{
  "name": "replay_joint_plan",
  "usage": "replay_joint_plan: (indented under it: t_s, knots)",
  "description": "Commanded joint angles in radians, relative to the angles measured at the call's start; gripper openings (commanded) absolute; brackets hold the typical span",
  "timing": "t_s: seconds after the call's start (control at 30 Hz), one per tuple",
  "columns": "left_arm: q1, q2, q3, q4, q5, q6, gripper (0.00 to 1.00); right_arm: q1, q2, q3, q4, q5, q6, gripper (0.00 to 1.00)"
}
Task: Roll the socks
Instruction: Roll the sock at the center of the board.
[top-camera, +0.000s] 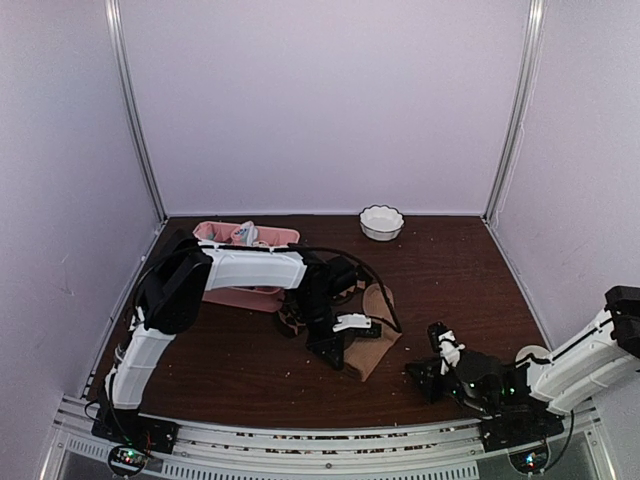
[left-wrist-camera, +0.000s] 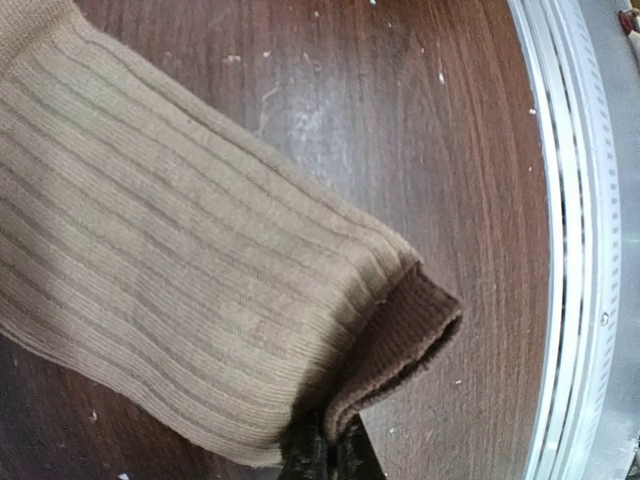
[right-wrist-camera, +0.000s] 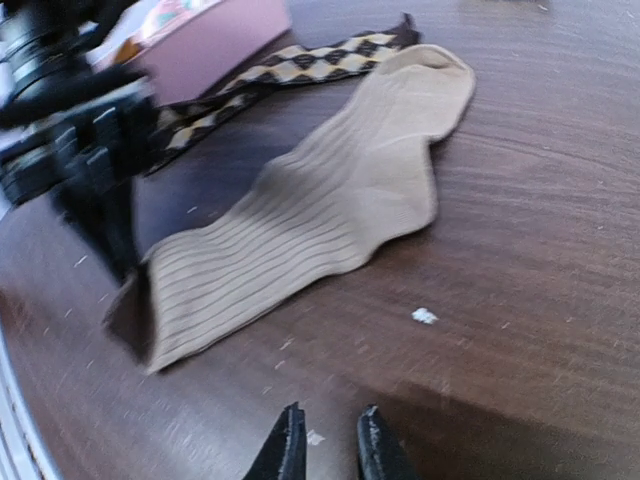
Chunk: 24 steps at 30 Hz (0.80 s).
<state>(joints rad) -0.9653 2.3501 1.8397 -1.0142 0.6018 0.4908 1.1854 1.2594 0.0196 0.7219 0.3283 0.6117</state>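
The plain tan sock (right-wrist-camera: 330, 200) lies flat on the wooden table, toe end far and cuff end near the left arm. My left gripper (left-wrist-camera: 325, 452) is shut on the sock's cuff corner, where a dark brown inner edge (left-wrist-camera: 410, 340) shows. From above, that gripper (top-camera: 335, 350) sits at the near end of the tan sock (top-camera: 377, 335). The dark brown argyle sock (right-wrist-camera: 300, 65) stretches behind the tan one, beside the tray. My right gripper (right-wrist-camera: 325, 432) hovers low over bare table, short of the tan sock, jaws slightly apart and empty; from above, the right gripper (top-camera: 425, 372) is to the sock's right.
A pink divided tray (top-camera: 275, 234) with small colourful bundles stands at the back left, partly under the left arm. A white fluted bowl (top-camera: 381, 222) sits at the back centre. Small white crumbs (right-wrist-camera: 424, 316) dot the table. The metal rail (left-wrist-camera: 580, 250) runs along the near edge.
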Motion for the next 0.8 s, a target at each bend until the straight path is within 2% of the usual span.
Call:
replay_joint_plan:
  t_s: [0.0, 0.17, 0.37, 0.53, 0.67, 0.77]
  knots:
    - [-0.016, -0.05, -0.035, 0.011, -0.062, 0.018, 0.0, -0.138, 0.058, 0.074, -0.039, -0.154, 0.069, 0.15]
    - [-0.027, -0.055, -0.044, 0.019, -0.075, 0.011, 0.0, -0.268, 0.13, 0.191, -0.058, -0.344, 0.028, 0.11]
    - [-0.04, -0.065, -0.051, 0.026, -0.101, 0.015, 0.01, -0.365, 0.266, 0.387, -0.235, -0.518, -0.05, 0.09]
    - [-0.06, -0.083, -0.068, 0.028, -0.153, 0.037, 0.01, -0.416, 0.406, 0.493, -0.339, -0.62, -0.087, 0.03]
    - [-0.073, -0.089, -0.08, 0.031, -0.173, 0.041, 0.0, -0.419, 0.477, 0.585, -0.468, -0.633, -0.129, 0.01]
    - [-0.073, -0.092, -0.087, 0.032, -0.179, 0.038, 0.0, -0.42, 0.512, 0.625, -0.481, -0.65, -0.139, 0.0]
